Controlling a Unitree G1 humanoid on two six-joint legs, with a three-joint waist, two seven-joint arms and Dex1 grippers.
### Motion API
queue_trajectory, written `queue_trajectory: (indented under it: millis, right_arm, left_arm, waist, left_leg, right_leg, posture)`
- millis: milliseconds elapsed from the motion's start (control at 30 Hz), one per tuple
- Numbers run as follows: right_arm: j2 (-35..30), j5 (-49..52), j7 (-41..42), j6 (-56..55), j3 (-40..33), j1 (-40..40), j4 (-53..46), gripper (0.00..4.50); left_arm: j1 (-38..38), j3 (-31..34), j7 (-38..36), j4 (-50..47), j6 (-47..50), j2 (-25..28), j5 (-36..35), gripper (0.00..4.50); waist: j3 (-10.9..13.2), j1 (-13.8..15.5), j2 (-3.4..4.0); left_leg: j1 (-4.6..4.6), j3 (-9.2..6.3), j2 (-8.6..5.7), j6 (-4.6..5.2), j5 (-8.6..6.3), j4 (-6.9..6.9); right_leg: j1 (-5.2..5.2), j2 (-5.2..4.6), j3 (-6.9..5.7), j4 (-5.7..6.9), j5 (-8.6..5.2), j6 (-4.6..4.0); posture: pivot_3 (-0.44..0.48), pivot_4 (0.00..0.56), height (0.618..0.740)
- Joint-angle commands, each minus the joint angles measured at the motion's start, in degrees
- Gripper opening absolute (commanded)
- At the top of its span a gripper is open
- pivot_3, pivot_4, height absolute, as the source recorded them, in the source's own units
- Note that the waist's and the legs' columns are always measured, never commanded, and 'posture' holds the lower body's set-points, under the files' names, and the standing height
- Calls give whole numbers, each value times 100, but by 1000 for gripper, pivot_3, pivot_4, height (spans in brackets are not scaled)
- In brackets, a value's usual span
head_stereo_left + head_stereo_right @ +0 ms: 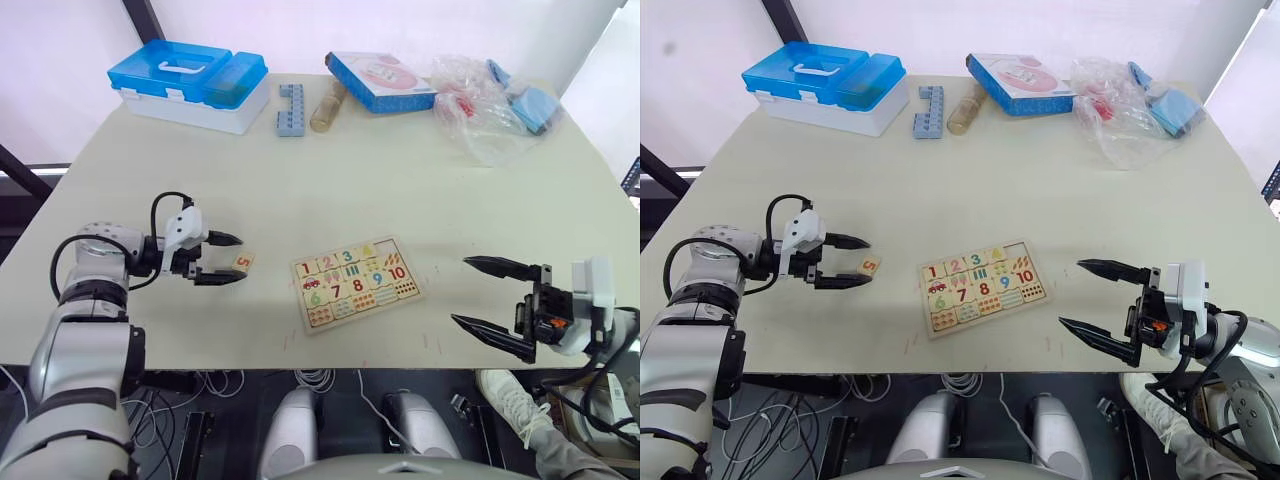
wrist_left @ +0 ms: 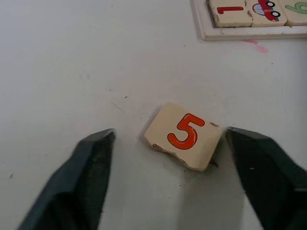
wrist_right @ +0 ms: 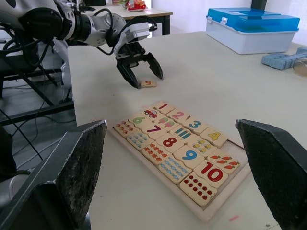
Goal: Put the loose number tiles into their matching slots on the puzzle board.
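— Cream table (image 1: 330, 190) under bright white walls; where's the left gripper (image 1: 227, 258)?

— Low near the front-left edge, arm reaching in sideways, fingers spread wide around the red 5 tile (image 1: 243, 263), gripping nothing. The tile lies flat on the table, one finger just beside it.

— And the right gripper (image 1: 491, 296)?

— Hovering at the front-right edge, wide open and empty. The puzzle board (image 1: 356, 282) sits between them near the front edge, tiles 1 to 4 seated. A blue-lidded box (image 1: 190, 84) rests at the far-left corner.
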Motion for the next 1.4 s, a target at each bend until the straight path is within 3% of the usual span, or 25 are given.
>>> queue_trajectory:
  millis: [33,200,333,400,600,733,900,1000,1067,1133,1267,1400]
  right_arm:
    - [4,61,-9,-81,-139,16,-160,4500]
    - [31,45,-50,-90,-112,45,-195,4500]
    - [55,31,-62,-98,-94,43,-198,4500]
    - [60,27,-62,-97,-90,40,-197,4500]
    - [89,-2,-52,-117,-66,38,-190,4500]
    - [104,-5,-75,-120,-63,36,-217,4500]
    - [172,-28,-82,-151,17,4,-218,4500]
    - [199,-40,-55,-169,45,-8,-183,4500]
    - [200,-29,-26,-180,48,-2,-159,4500]
    - [196,-7,17,-181,59,0,-124,4500]
    - [200,44,90,-139,97,-58,-48,4500]
    - [132,76,224,-102,85,-150,122,4500]
  left_arm:
    - [-87,3,-171,-27,-9,-5,96,3859]
    - [-104,-90,-171,-26,-31,35,139,3859]
    - [-82,-154,-171,-37,-42,55,129,2723]
    - [-60,-193,-171,-51,-72,72,123,1719]
    - [-3,-39,-171,-227,180,101,-132,1708]
    - [419,206,460,-1124,660,144,-201,1708]
    - [2279,846,1778,-5176,3716,346,-845,1708]
    - [3270,1422,3014,-7707,6245,311,-1201,1708]
    - [3503,1873,3940,-9239,8686,-72,-1443,1708]
    - [3602,2173,4668,-10418,10284,-537,-1440,1708]
    - [3547,2631,6003,-11834,11897,-1768,-921,1708]
    - [3925,2667,7225,-12491,12037,-2780,-497,1708]
  waist:
    - [0,-1,-1]
    - [0,-3,-1]
    - [0,-6,-1]
    - [-1,-9,0]
    - [-1,-9,0]
    - [-1,-10,-1]
    - [1,-119,0]
    - [2,-144,-2]
    - [2,-136,-2]
    - [1,-119,0]
    - [0,-138,-2]
    - [0,-169,-2]
  left_leg:
    - [0,0,0,0,0,0]
    - [0,0,0,0,0,0]
    - [1,0,0,0,0,0]
    - [1,0,0,0,0,0]
    - [2,0,0,0,0,0]
    - [1,0,1,0,0,0]
    - [2,-7,12,-1,0,-2]
    - [5,-26,22,-1,0,-2]
    - [11,-28,13,-1,0,-1]
    - [11,-37,10,-1,0,1]
    - [12,-44,-6,-1,0,0]
    - [22,-56,-6,-2,1,-3]
  right_leg:
    - [0,0,0,0,0,0]
    - [0,0,0,1,0,0]
    - [0,0,0,1,0,0]
    - [0,0,0,1,0,0]
    - [0,0,0,2,0,0]
    - [0,0,0,2,0,0]
    - [-1,-4,2,8,0,0]
    - [0,-12,2,11,0,1]
    - [7,-11,0,9,-2,0]
    - [10,-14,1,11,-7,9]
    - [14,-6,3,8,-10,17]
    - [17,8,6,12,-6,7]
  posture:
    - [0,150,740]
    - [0,150,740]
    - [0,150,740]
    - [0,150,740]
    - [0,150,740]
    - [0,150,740]
    - [0,150,740]
    - [0,150,740]
    - [0,150,740]
    - [0,150,740]
    - [0,150,740]
    - [0,150,740]
